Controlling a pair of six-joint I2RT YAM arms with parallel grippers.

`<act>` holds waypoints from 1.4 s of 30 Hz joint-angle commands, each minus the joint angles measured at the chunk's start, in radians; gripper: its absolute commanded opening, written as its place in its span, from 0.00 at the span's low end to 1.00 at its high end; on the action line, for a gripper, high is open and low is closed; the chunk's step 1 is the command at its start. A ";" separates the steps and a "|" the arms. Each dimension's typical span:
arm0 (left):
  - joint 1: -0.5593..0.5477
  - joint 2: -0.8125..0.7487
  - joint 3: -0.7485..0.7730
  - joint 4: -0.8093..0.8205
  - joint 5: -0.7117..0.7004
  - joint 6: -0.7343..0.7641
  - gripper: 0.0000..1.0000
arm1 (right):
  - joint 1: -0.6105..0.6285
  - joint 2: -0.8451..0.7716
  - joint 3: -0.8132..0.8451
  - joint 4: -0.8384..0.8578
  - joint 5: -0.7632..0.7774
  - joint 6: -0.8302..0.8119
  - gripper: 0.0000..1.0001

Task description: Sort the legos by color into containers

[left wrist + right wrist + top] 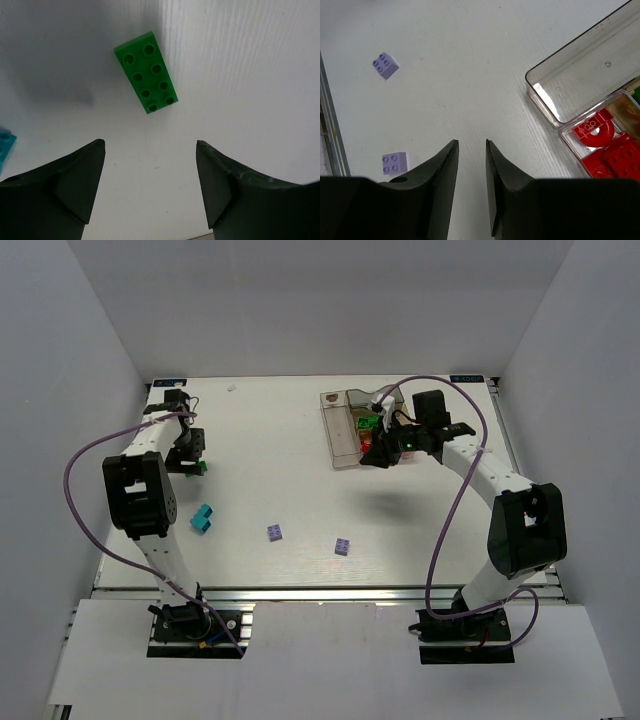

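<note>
Green brick [146, 72] lies loose on the desk [240, 75], well apart from the bins [580, 75].
Left hand [150, 147] hangs spread and empty over it, lined up to grab; right hand [471, 145], narrowed but holding nothing, sits near the binned red bricks [615, 157].

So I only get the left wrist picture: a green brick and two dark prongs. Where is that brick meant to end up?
Observer: The top view shows the containers on the far right of the table, with green pieces already in one compartment.
Operator: Any other bricks lying loose?
Observer: Two lilac bricks lie mid-table, toward the near edge.
Operator: And the other arm?
Observer: The right gripper hangs beside the containers, jaws narrowly apart, nothing between them.
</note>
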State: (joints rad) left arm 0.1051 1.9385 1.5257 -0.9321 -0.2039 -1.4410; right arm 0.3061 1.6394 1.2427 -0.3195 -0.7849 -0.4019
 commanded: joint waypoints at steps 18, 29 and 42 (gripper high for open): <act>0.091 0.155 0.085 -0.094 -0.019 -0.194 0.82 | -0.004 -0.035 0.008 -0.039 0.053 -0.006 0.37; 0.110 0.203 0.111 -0.103 0.004 -0.187 0.52 | -0.005 -0.044 0.009 -0.047 0.069 0.003 0.37; -0.011 0.042 -0.101 0.367 0.429 0.189 0.00 | -0.018 -0.068 0.011 -0.004 0.068 0.060 0.36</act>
State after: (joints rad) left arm 0.1581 2.0369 1.4624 -0.7750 0.0174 -1.4193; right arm 0.3012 1.6314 1.2377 -0.3588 -0.7124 -0.3893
